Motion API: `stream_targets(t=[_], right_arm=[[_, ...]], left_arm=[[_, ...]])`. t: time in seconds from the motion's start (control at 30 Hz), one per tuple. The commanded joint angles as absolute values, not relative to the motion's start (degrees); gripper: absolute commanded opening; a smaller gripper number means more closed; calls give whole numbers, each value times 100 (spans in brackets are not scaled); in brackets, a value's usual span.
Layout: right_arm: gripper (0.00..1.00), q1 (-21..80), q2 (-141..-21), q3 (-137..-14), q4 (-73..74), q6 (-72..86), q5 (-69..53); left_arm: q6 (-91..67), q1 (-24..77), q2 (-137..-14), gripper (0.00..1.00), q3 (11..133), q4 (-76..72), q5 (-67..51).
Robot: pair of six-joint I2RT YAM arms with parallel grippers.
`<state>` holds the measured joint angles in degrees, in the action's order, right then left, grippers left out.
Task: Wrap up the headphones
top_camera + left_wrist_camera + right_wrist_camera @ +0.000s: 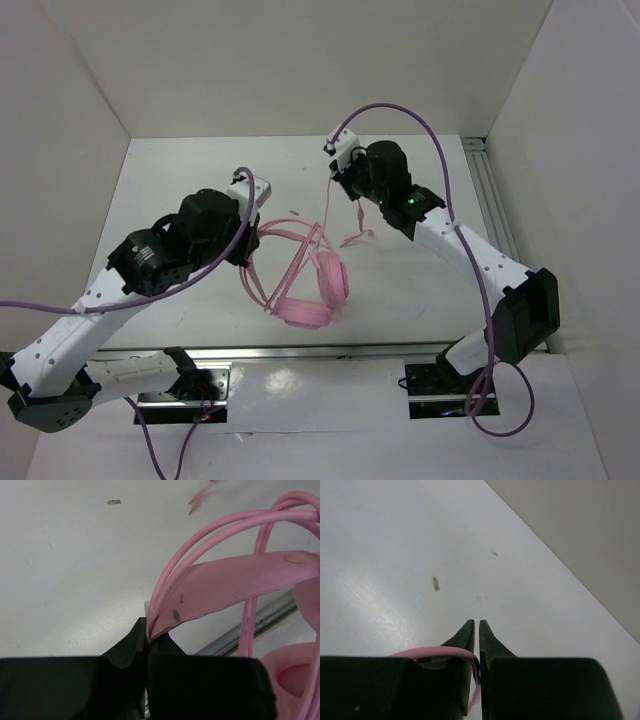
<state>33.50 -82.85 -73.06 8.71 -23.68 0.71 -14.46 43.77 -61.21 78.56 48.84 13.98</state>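
The pink headphones are lifted at the headband, and both ear cups hang low near the table's front. My left gripper is shut on the headband; in the left wrist view the band's end is pinched between the black fingertips, with one ear cup at the lower right. The thin pink cable runs up from the headphones to my right gripper. In the right wrist view that gripper is nearly closed, and the cable curves over the left finger into the narrow slit between the jaws.
The cable's loose end hangs just right of the headphones, and it also shows as the plug tip in the left wrist view. White walls enclose the white table on three sides. A metal rail runs along the front edge.
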Motion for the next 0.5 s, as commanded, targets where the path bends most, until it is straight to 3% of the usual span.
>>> stream_targets(t=[0.0,0.13,0.3,0.47], right_arm=[[16,3076,-8647,-7866,782,-1698,-2013],[19,3076,-8956,-7412,-468,-565,-3756],[24,3129,-9429,-6531,-2458,825,-4227],[26,3129,-10264,-6538,-3609,1510,-4613]], left_arm=[[-1450,4544,-5749,0,8619,5142,623],[-1801,4544,-5748,0,9482,5325,1227],[-2135,4544,-5748,0,10044,5265,1854],[-2285,4544,-5870,0,10424,5335,1978]])
